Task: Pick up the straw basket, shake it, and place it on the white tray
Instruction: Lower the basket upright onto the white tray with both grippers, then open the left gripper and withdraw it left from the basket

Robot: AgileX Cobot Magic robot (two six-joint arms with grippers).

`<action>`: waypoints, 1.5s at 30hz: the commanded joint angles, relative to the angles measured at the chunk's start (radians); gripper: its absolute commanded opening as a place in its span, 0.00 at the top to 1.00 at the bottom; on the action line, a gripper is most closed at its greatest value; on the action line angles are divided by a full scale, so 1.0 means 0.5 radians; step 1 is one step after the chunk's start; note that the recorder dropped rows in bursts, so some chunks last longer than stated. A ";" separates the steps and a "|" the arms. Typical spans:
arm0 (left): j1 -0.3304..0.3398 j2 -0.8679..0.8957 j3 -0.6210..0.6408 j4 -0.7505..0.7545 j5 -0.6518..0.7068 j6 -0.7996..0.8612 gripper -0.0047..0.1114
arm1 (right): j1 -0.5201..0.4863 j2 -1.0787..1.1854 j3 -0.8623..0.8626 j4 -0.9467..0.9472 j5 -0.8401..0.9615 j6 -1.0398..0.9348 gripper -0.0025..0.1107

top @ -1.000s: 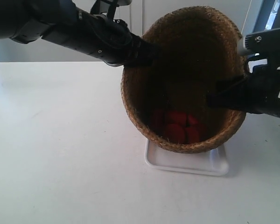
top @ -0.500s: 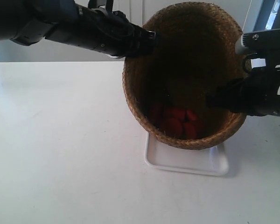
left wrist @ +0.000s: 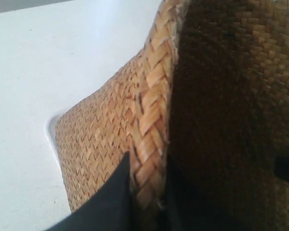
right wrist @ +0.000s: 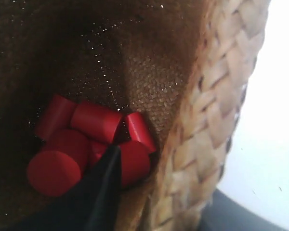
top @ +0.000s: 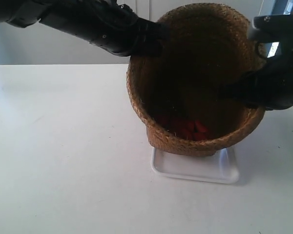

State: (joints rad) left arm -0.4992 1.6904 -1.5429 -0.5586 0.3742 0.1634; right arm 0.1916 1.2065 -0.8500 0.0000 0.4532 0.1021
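The straw basket (top: pixel 185 144) is seen clamped at its braided rim from two sides. In the left wrist view the rim is pinched by the left gripper (left wrist: pixel 147 187), one dark finger (left wrist: pixel 113 197) pressed against the woven outer wall and the other set inside. In the right wrist view the opposite rim is gripped in the same way by the right gripper (right wrist: pixel 176 185), with the inner finger (right wrist: pixel 103 187) reaching down the shadowed inside wall. A cluster of red cylinders (right wrist: pixel 94 120) is piled at the bottom of the basket, just beyond that inner fingertip. The basket is held tilted between the two grippers, its mouth turned toward the exterior camera. The white tray (top: pixel 195 170) lies on the white table (top: pixel 63 146), below both grippers and directly under the basket. Its near edge is left showing. Whether the base is touching the tray cannot be made out, since it is hidden by the basket's own wall.
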 commanded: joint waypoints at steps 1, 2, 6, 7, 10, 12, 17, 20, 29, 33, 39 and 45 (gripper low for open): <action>-0.001 0.034 -0.153 0.145 0.155 -0.365 0.96 | 0.013 -0.010 -0.211 -0.089 0.259 -0.022 0.98; 0.014 0.074 -0.177 0.214 0.199 -0.471 0.96 | 0.013 -0.010 -0.258 -0.107 0.305 -0.022 0.98; 0.069 0.196 -0.228 0.230 0.247 -0.647 0.96 | 0.013 0.020 -0.371 -0.235 0.491 -0.013 0.98; 0.075 0.206 -0.233 0.230 0.247 -0.643 0.96 | 0.013 0.036 -0.371 -0.252 0.504 0.000 0.98; 0.075 0.211 -0.245 0.258 0.217 -0.576 0.96 | 0.013 0.119 -0.368 -0.262 0.497 0.014 0.98; 0.075 0.211 -0.245 0.258 0.204 -0.529 0.96 | 0.013 0.192 -0.368 -0.262 0.457 0.014 0.98; 0.075 0.215 -0.245 0.313 0.177 -0.506 0.96 | 0.011 0.360 -0.372 -0.262 0.390 0.014 0.98; 0.075 0.251 -0.245 0.299 0.174 -0.482 0.85 | -0.026 0.402 -0.371 -0.271 0.348 0.014 0.94; 0.075 0.247 -0.245 0.303 0.106 -0.466 0.41 | -0.047 0.394 -0.371 -0.271 0.311 0.022 0.32; 0.075 0.181 -0.245 0.330 0.078 -0.354 0.39 | -0.047 0.377 -0.378 -0.271 0.283 0.022 0.30; 0.075 -0.020 -0.245 0.481 0.094 -0.208 0.39 | -0.047 0.158 -0.463 -0.271 0.273 0.012 0.30; 0.075 -0.236 -0.245 0.623 0.170 -0.204 0.39 | -0.047 -0.172 -0.489 -0.271 0.150 0.015 0.30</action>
State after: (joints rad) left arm -0.4624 1.6179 -1.6598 -0.2789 0.4275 0.0562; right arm 0.1680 1.1792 -1.0886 -0.1339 0.5448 0.1161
